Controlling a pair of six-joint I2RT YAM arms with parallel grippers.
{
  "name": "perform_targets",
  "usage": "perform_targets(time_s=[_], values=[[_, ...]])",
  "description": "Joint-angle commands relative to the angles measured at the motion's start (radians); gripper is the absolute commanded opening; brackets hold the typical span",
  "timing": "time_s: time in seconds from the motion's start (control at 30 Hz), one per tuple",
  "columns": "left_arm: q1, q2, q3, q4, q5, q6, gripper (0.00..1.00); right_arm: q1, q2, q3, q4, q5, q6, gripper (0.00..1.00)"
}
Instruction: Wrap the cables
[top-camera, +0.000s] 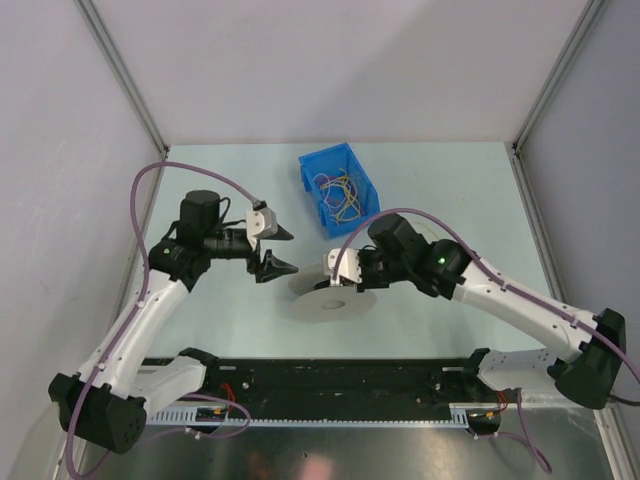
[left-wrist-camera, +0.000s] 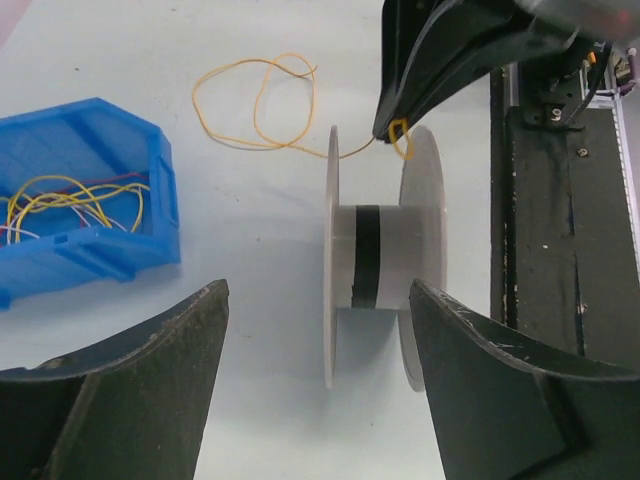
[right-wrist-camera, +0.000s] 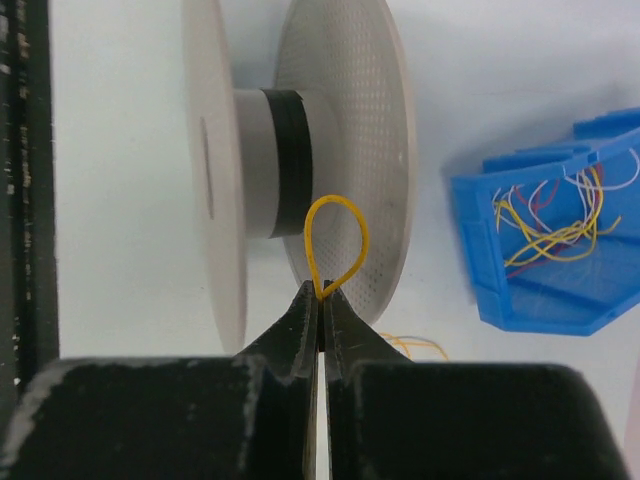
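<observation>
A yellow cable (left-wrist-camera: 255, 100) lies in loose loops on the table and runs to my right gripper (right-wrist-camera: 322, 295). The gripper is shut on it and holds a small loop (right-wrist-camera: 340, 240) between the flanges of a white spool (right-wrist-camera: 345, 150) with a black-taped hub. From above, the right gripper (top-camera: 336, 272) sits just over the spool (top-camera: 335, 303). My left gripper (left-wrist-camera: 318, 287) is open and empty, facing the spool (left-wrist-camera: 375, 255) a little way off; from above the left gripper (top-camera: 288, 250) is to the spool's left. More yellow, purple and pale cables (top-camera: 340, 192) lie tangled in a blue bin.
The blue bin (top-camera: 338, 165) stands behind the spool, to its left in the left wrist view (left-wrist-camera: 90, 200) and to its right in the right wrist view (right-wrist-camera: 540, 300). A black rail (top-camera: 330, 385) runs along the near table edge. Grey walls enclose the table.
</observation>
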Motion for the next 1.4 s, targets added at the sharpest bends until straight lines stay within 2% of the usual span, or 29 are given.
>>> perform_targets(time_s=[0.0, 0.17, 0.27, 0.43, 0.53, 0.67, 0.87, 1.07, 1.37], values=[[-0.013, 0.042, -0.045, 0.220, 0.069, -0.072, 0.77, 0.014, 0.056, 0.042, 0.053, 0.112, 0.021, 0.00], [-0.065, 0.115, -0.092, 0.289, 0.088, -0.097, 0.70, 0.017, 0.091, 0.043, 0.065, 0.122, 0.047, 0.00], [-0.099, 0.148, -0.110, 0.307, 0.097, -0.097, 0.61, 0.019, 0.112, 0.042, 0.084, 0.116, 0.066, 0.00], [-0.156, 0.198, -0.134, 0.356, 0.073, -0.111, 0.42, 0.026, 0.113, 0.034, 0.102, 0.101, 0.118, 0.00], [-0.169, 0.218, -0.146, 0.399, 0.077, -0.136, 0.35, 0.038, 0.108, 0.017, 0.126, 0.113, 0.139, 0.00], [-0.172, 0.239, -0.152, 0.437, 0.104, -0.160, 0.36, 0.057, 0.110, -0.011, 0.165, 0.142, 0.161, 0.00], [-0.172, 0.271, -0.146, 0.470, 0.134, -0.192, 0.47, 0.078, 0.113, -0.040, 0.237, 0.182, 0.195, 0.00], [-0.173, 0.285, -0.150, 0.481, 0.146, -0.210, 0.54, 0.084, 0.111, -0.072, 0.284, 0.222, 0.216, 0.00], [-0.190, 0.289, -0.158, 0.526, 0.098, -0.281, 0.48, 0.089, 0.103, -0.096, 0.320, 0.240, 0.235, 0.00]])
